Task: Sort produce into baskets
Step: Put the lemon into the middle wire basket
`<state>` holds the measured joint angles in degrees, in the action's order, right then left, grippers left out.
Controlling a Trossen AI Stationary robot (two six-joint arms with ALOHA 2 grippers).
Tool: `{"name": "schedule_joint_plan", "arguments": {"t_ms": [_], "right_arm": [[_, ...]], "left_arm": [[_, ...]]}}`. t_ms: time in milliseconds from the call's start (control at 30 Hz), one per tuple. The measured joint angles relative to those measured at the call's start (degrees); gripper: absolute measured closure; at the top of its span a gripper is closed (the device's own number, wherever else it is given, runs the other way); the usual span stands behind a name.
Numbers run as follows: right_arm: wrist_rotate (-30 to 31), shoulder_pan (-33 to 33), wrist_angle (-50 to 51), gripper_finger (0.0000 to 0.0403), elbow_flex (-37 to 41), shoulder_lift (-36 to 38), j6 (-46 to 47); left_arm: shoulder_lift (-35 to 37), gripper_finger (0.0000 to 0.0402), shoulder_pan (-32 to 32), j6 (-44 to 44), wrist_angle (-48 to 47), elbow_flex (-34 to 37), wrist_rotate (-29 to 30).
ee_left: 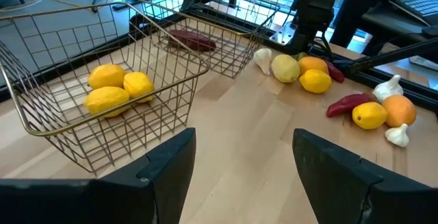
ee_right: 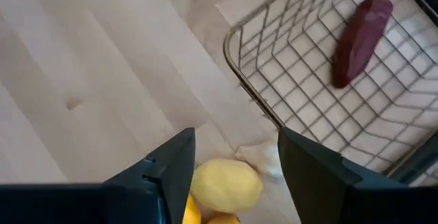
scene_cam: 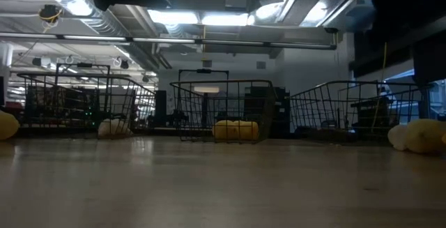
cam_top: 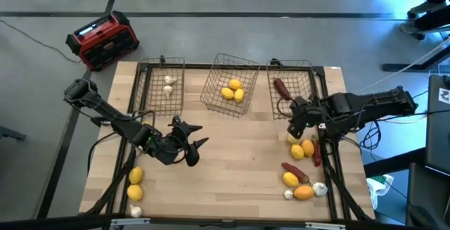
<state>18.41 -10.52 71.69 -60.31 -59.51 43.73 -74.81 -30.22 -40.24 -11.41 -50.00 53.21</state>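
Yellow lemon (ee_right: 226, 185) lies on the table just outside the right basket (ee_right: 236, 59), beside a white bulb (ee_right: 263, 157). Right gripper (ee_right: 229, 166) hangs above it, jaws apart, empty. Left gripper (ee_left: 243, 162) waits mid-table, jaws apart. Risk: closing may catch the bulb or roll the lemon

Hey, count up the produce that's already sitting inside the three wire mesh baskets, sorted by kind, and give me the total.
Yellow oval lemons: 3
Small white bulbs: 2
Dark red elongated pieces: 1
Orange round fruits: 0
Total: 6
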Motion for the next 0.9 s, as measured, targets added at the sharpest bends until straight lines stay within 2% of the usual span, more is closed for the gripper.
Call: {"name": "schedule_joint_plan", "arguments": {"t_ms": [233,400,633,833,900], "right_arm": [[-0.4,0.0,2.3,0.0106,4.8,0.0,6.0],[-2.9,0.0,-1.4,0.0062,11.9,0.0,10.9],[-7.5,0.0,-4.3,0.0054,17.7,0.0,17.3],[-5.5,0.0,-6.4,0.0054,20.8,0.0,19.8],[-6.6,0.0,-8.3,0.0054,22.3,0.0,20.4]], "left_arm": [[0.0,0.016,0.0,0.3,0.0,0.0,0.0],[0.0,0.016,0.0,0.2,0.0,0.0,0.0],[0.0,0.016,0.0,0.2,0.0,0.0,0.0],[0.0,0.016,0.0,0.1,0.0,0.0,0.0],[0.0,0.016,0.0,0.1,0.0,0.0,0.0]]}}
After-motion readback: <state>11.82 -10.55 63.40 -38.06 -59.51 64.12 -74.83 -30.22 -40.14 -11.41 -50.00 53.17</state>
